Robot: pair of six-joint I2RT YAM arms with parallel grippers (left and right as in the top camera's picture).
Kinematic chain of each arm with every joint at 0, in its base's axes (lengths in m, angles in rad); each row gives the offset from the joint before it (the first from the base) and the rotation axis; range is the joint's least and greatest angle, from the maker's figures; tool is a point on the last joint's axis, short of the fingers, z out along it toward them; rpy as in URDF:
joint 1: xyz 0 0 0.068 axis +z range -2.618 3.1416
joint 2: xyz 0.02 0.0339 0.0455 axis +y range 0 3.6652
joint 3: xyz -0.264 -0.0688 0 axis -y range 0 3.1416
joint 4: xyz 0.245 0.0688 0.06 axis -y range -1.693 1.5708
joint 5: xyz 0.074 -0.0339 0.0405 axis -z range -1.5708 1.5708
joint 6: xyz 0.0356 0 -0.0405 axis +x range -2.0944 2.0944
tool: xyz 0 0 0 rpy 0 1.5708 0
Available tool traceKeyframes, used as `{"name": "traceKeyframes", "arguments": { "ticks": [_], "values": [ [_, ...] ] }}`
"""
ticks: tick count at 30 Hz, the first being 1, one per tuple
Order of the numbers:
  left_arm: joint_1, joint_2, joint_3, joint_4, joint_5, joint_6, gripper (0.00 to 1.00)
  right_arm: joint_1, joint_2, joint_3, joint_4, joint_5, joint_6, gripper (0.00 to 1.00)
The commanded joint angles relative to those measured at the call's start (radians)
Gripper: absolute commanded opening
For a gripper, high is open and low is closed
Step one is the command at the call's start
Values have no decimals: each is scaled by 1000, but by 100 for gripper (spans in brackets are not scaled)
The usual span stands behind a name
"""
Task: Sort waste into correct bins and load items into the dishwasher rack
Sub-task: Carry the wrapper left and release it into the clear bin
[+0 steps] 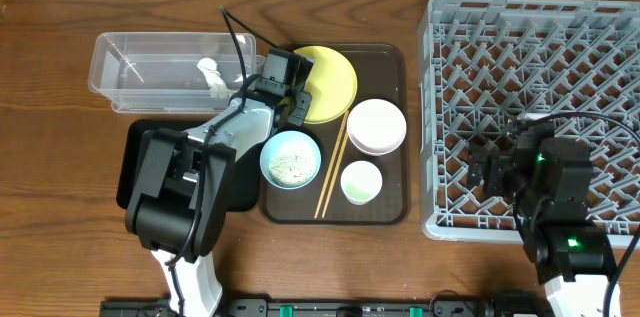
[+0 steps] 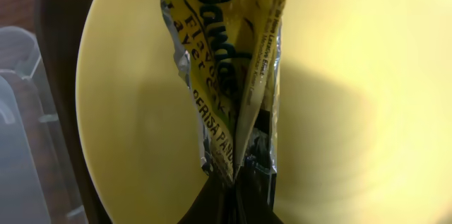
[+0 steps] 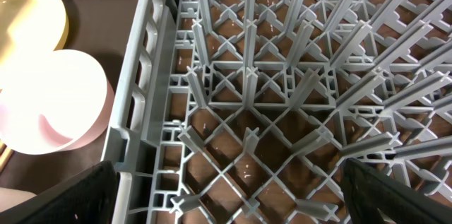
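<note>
My left gripper [image 1: 293, 97] is shut on the yellow-green wrapper [image 2: 226, 75], held just above the round yellow plate [image 1: 335, 77], which fills the left wrist view [image 2: 127, 111]. The jaws [image 2: 244, 185] pinch the wrapper's lower end. The light blue bowl [image 1: 291, 159] holds whitish rice scraps. The white bowl [image 1: 376, 125], small white cup [image 1: 361, 182] and wooden chopsticks [image 1: 333, 172] lie on the brown tray. My right gripper [image 1: 482, 167] is open and empty over the grey dishwasher rack [image 1: 540, 47], near its left wall [image 3: 134, 111]. The white bowl [image 3: 49, 104] shows beside the rack.
The clear tub [image 1: 150, 72] stands at the back left with a white crumpled scrap [image 1: 212, 75] in it. The black tray [image 1: 133, 162] lies in front of it, partly under my left arm. The brown serving tray [image 1: 392, 212] sits between the bins and the rack.
</note>
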Motion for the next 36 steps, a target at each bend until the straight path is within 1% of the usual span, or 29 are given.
{"name": "traceKeyframes", "arguments": {
  "ticks": [1,2,6,9,13,14,17,19,20,21,22,23,24,27,29,31,32,35,36],
  "values": [
    [-7,-71,0,-10,14,-77,6,18,1,20,-1,-8,14,99],
    [-6,-98,0,-10,14,-97,5,18,1,20,-1,-8,14,99],
    [4,-204,0,-12,11,-150,6,18,1,20,-1,-8,14,99],
    [39,-280,0,-16,9,-259,6,18,1,20,-1,-8,14,99],
    [130,-332,0,-25,9,-474,6,18,1,20,-1,-8,14,99],
    [168,-335,0,-32,10,-559,6,18,1,20,-1,-8,14,99],
    [252,-331,0,-61,10,-735,6,18,1,20,-1,-8,14,99],
    [299,-322,0,-76,10,-819,6,18,1,20,-1,-8,14,99],
    [316,-319,0,-79,10,-838,6,18,1,20,-1,-8,14,99],
    [331,-316,0,-84,10,-847,9,18,1,20,-1,-8,14,99],
    [341,-316,0,-87,10,-846,17,18,1,20,-1,-8,14,99],
    [349,-316,0,-86,10,-846,33,18,1,20,-1,-8,14,99],
    [352,-316,0,-85,10,-846,45,18,1,20,-1,-8,14,99],
    [354,-316,0,-87,11,-838,63,18,1,20,0,-8,14,99],
    [352,-321,0,-86,26,-795,68,18,1,20,-1,-8,14,99],
    [350,-335,0,-90,48,-727,80,18,1,20,-1,-8,14,99],
    [346,-346,0,-95,48,-696,83,18,1,20,-1,-8,14,99],
    [326,-404,0,-133,47,-617,85,18,1,20,-1,-8,14,99],
    [313,-431,0,-155,47,-599,88,18,1,20,-1,-8,14,99]
  ]
}}
